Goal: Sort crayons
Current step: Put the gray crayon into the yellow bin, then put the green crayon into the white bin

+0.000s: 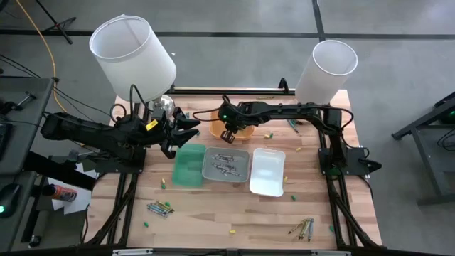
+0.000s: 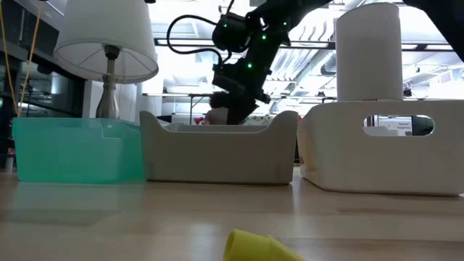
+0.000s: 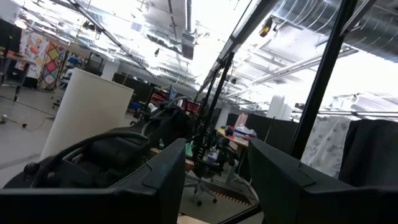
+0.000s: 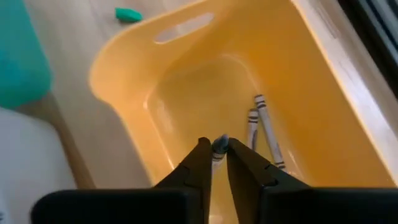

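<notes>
Hovering over the orange tray (image 4: pixel 124 81), the right gripper (image 4: pixel 219 152) pinches a grey crayon (image 4: pixel 217 149) between nearly closed fingertips; two more crayons (image 4: pixel 261 127) lie on the tray floor. Left gripper (image 1: pixel 186 128) waits with fingers apart beside the green tray (image 1: pixel 189 165)

Overhead looks down at a slant; right wrist close above orange tray (image 4: pixel 323 124).

Both my arms are matte black with chunky jointed housings. My right arm (image 1: pixel 284 110) shows a small green indicator light near its wrist and a thin black cable looping off it; my left arm (image 1: pixel 106 134) carries a yellow tag.
</notes>
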Motion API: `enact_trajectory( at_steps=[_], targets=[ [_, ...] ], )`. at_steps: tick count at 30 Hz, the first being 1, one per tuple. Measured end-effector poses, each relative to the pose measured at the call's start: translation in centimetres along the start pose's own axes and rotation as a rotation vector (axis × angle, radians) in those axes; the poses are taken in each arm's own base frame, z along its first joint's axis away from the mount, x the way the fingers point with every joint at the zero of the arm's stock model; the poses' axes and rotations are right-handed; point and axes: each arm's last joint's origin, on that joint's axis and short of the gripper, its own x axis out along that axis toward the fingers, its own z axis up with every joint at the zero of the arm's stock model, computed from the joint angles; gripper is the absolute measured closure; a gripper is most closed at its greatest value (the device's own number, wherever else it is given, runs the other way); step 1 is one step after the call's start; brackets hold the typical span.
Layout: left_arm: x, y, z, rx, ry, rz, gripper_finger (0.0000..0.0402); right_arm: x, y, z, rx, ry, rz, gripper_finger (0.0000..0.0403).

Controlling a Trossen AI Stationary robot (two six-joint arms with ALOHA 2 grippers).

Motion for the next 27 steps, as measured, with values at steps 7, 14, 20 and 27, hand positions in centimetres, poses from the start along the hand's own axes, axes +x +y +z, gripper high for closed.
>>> enact_trajectory(
  at_steps=[7, 14, 20, 27],
  targets=[
    [0.0, 0.0, 0.0, 0.0, 0.003, 0.001, 0.0241, -1.4, -0.4, 0.4, 0.054, -0.034, 0.003, 0.0276],
    [0.0, 0.0, -0.2, 0.003, 0.016, 0.005, 0.0241, -7.0, -0.9, 0.9, -0.066, -0.118, 0.136, 0.0213],
    [0.0, 0.2, -0.6, 0.011, 0.058, 0.019, 0.0241, -11.5, 0.2, -0.2, -0.164, -0.134, 0.176, 0.0206],
    [0.0, 0.3, -0.8, 0.016, 0.086, 0.028, 0.0241, -14.2, 1.8, -5.3, -0.132, -0.257, 0.195, 0.0206]
  ],
)
